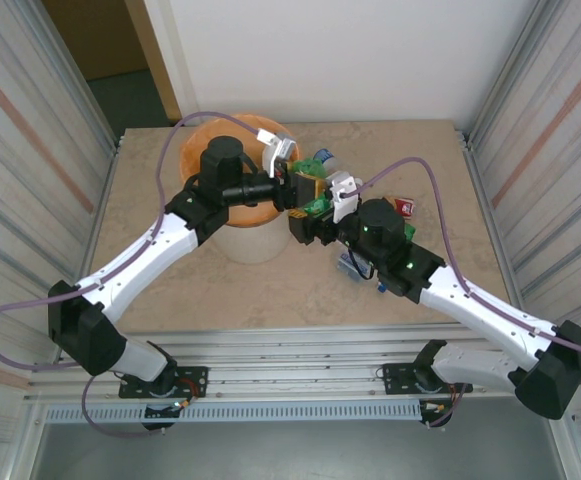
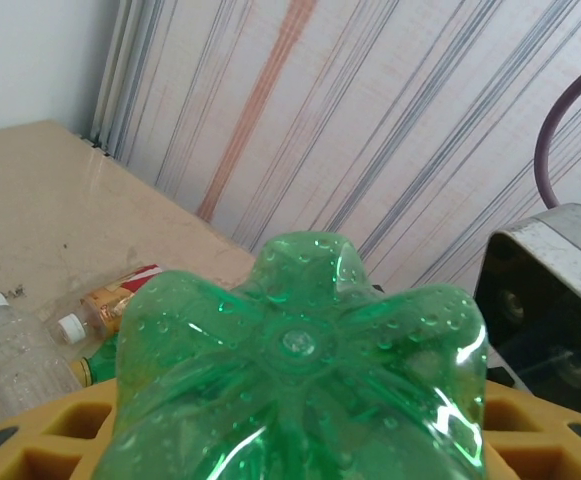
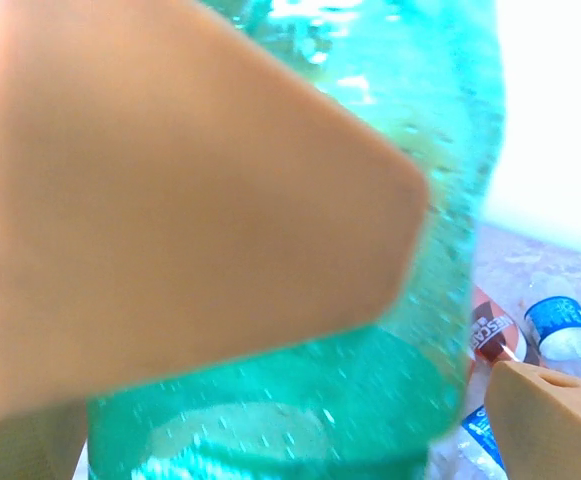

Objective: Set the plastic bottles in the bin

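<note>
A green plastic bottle (image 1: 312,196) hangs in the air just right of the bin (image 1: 255,245), an off-white bucket lined with an orange bag. My left gripper (image 1: 292,190) is shut on it. In the left wrist view the bottle's lobed base (image 2: 300,345) sits between my yellow fingers (image 2: 60,430). My right gripper (image 1: 320,218) stands open around the same bottle (image 3: 410,300). One tan finger (image 3: 170,200) lies against its side, and the other finger (image 3: 555,420) stands apart from it.
More bottles lie on the table right of the bin: a clear one (image 2: 10,345), a red-labelled one (image 2: 120,295), a red-labelled one (image 3: 492,330) and a blue-labelled one (image 3: 560,325). Striped walls close in both sides.
</note>
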Controlling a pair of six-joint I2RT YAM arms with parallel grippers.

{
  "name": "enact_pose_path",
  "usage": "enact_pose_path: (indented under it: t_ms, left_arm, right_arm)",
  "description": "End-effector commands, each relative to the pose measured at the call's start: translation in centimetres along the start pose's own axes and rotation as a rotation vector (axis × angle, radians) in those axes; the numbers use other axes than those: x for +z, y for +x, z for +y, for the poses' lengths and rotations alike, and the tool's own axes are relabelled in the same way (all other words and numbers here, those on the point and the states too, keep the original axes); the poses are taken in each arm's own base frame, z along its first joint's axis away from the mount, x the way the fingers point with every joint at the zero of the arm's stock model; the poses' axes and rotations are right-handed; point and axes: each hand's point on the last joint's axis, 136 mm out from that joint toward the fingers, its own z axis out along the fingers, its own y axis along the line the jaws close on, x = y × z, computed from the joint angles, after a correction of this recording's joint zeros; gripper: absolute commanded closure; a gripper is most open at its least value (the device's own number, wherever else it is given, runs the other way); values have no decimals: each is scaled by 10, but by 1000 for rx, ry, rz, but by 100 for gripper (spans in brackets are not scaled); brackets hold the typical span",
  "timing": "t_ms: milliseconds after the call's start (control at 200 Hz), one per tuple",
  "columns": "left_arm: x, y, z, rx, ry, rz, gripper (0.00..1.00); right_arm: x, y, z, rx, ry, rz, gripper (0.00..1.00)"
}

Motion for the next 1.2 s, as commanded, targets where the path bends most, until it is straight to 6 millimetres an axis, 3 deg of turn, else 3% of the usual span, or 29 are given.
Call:
enact_pose_path:
  t_ms: [0, 115, 135, 306, 451, 641, 917, 1192]
  left_arm:
    - [-22, -42, -15, 103, -10, -114, 85]
    - [-37, -60, -14, 151, -53, -159, 85]
    - [-40, -63, -14, 159, -61, -166, 85]
    - [-67, -92, -12, 238, -147, -241, 85]
    - [-92, -111, -9, 299, -241, -305, 85]
    - [-118, -126, 11, 343, -387, -339, 85]
    - [-144, -128, 65, 345, -592, -280, 85]
    - [-149, -102, 125, 281, -704, -127, 84]
  right_arm:
    - [-15, -4, -9, 23, 50, -17, 2]
    - [-22, 1, -16, 35, 81, -1, 2]
    - [-31, -7, -17, 42, 81, -24, 2]
    - [-52, -13, -22, 56, 96, -38, 2]
    - [-67, -14, -39, 78, 181, -46, 2]
    - [-75, -7, -55, 104, 276, -9, 2]
    - [-75, 1, -71, 144, 353, 23, 2]
    - [-72, 11, -89, 209, 418, 69, 2]
